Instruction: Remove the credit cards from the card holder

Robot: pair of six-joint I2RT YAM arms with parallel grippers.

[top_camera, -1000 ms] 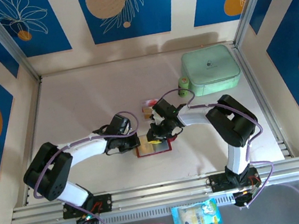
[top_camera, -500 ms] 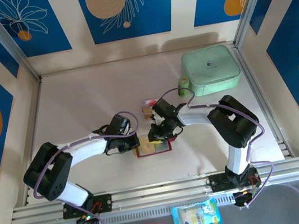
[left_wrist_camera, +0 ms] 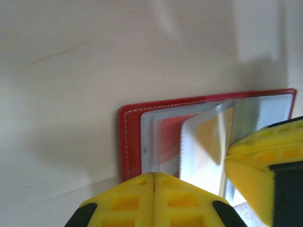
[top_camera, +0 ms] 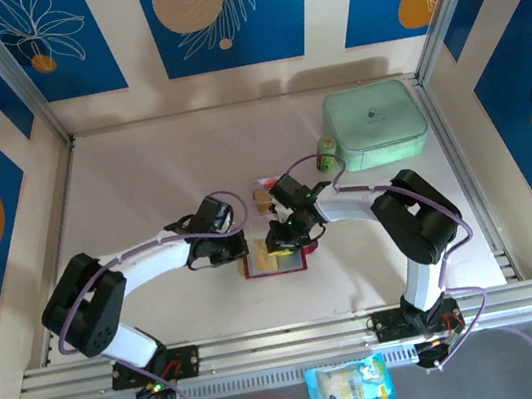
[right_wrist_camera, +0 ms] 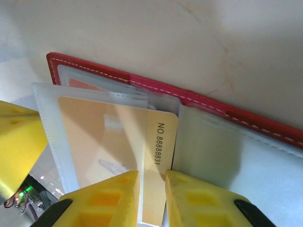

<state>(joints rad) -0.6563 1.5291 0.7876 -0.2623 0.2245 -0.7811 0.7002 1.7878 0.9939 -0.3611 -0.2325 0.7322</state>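
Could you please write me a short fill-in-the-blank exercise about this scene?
The card holder's outer cover is ___ in colour.
The left gripper's jaws are ___.
The card seen between the right gripper's fingertips sits partly inside a clear ___.
The case near the far right corner is mint-___.
Missing words: red; shut; sleeve; green.

Red card holder lying open on pale table, clear sleeves lifting, orange card numbered 88888831 sitting partly inside one sleeve, right gripper hovering over its lower edge, jaws standing narrowly apart, left gripper's finger showing at left.
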